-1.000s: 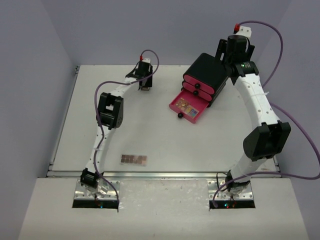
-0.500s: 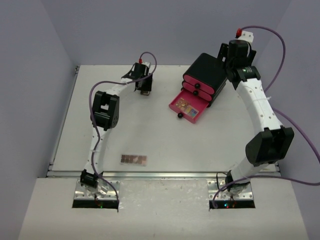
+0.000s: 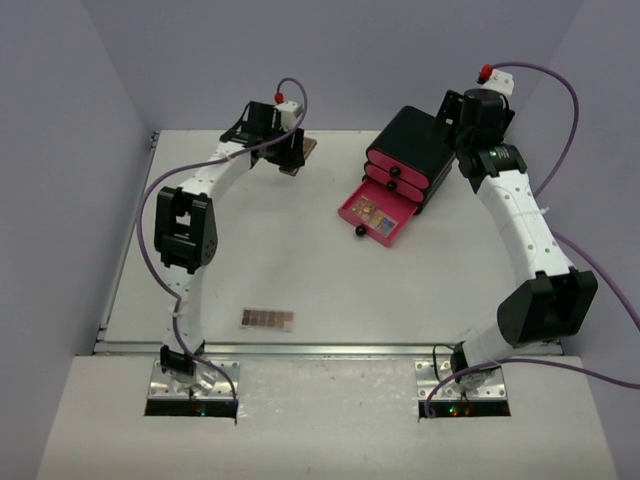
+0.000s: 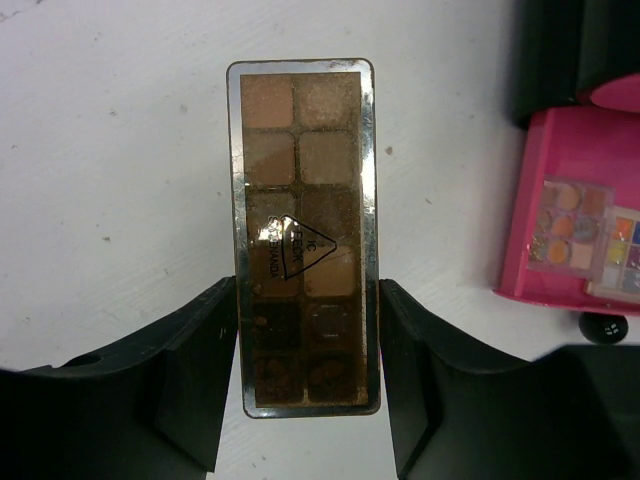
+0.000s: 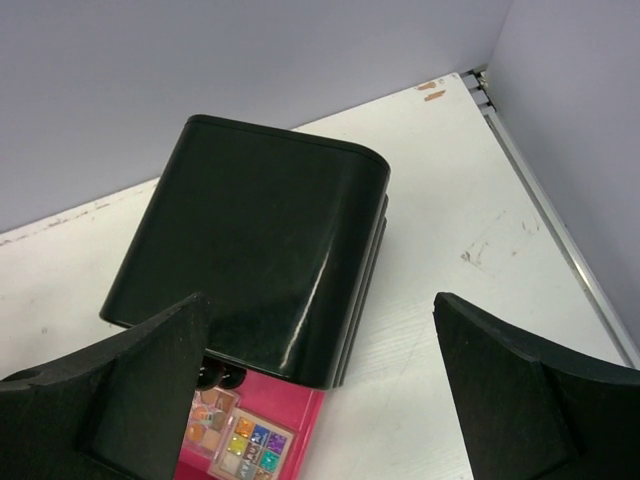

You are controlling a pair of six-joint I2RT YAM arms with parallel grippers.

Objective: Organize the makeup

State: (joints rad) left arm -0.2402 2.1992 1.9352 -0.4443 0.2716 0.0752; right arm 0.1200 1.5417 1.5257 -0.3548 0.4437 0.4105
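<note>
My left gripper [image 3: 291, 160] is shut on a long brown eyeshadow palette [image 4: 303, 230] near the table's back edge, its far end sticking out past the fingers [image 4: 200, 370]. The palette's tip shows in the top view [image 3: 307, 148]. A second brown palette [image 3: 268, 318] lies flat near the front edge. The black box [image 3: 415, 145] has its lowest pink drawer [image 3: 352, 208] pulled open, with two multicoloured palettes [image 3: 376, 217] inside. My right gripper [image 3: 470, 112] is open and empty, above the box [image 5: 250, 250], at its right side. No compact or pencils are in view.
The open drawer [image 4: 545, 150] lies to the right of the held palette, its black knob [image 4: 603, 325] facing front. Grey walls close the table at the back and on both sides. A metal rail [image 5: 560, 220] runs along the right edge.
My left arm's elbow has swung left and the gripper has turned, with the brown palette now showing beyond its fingers. My right gripper has shifted a little toward the front, at the box's right side.
</note>
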